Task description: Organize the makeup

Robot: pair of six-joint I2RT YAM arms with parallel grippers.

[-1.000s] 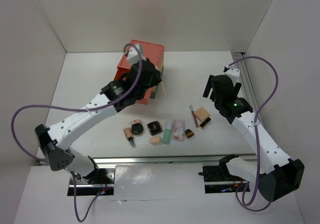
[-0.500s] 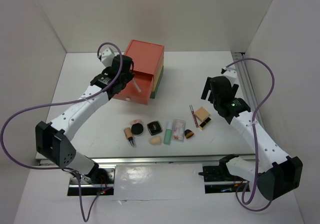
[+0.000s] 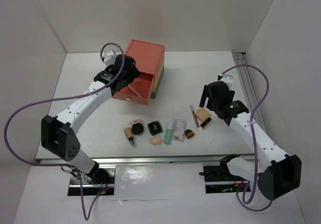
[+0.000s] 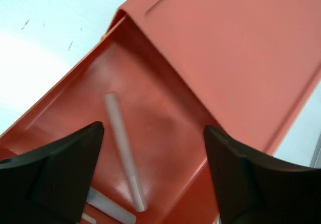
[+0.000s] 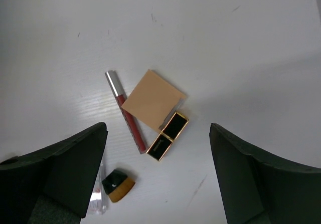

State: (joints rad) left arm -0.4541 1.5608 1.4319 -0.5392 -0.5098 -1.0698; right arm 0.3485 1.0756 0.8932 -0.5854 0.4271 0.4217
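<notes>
Sorting seems midway: loose makeup (image 3: 154,128) lies in a row at six o'clock on the bench (image 3: 90,83). At three o'clock the right tool (image 5: 158,131) hangs wide and empty above a tan square (image 5: 152,99), probably next, needing a descent astride it. At eleven the left tool (image 4: 153,129), wide and empty, overlooks a white pencil (image 4: 123,149) in the red drawer (image 4: 165,108).

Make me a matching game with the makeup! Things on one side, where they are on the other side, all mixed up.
Things:
1. white pencil
2. mint-green tube
3. tan square

Places:
A. touching the red lip gloss
B. inside the open red drawer
C. right beside the pink sachet

Pairs: 1-B, 2-C, 3-A.
</notes>
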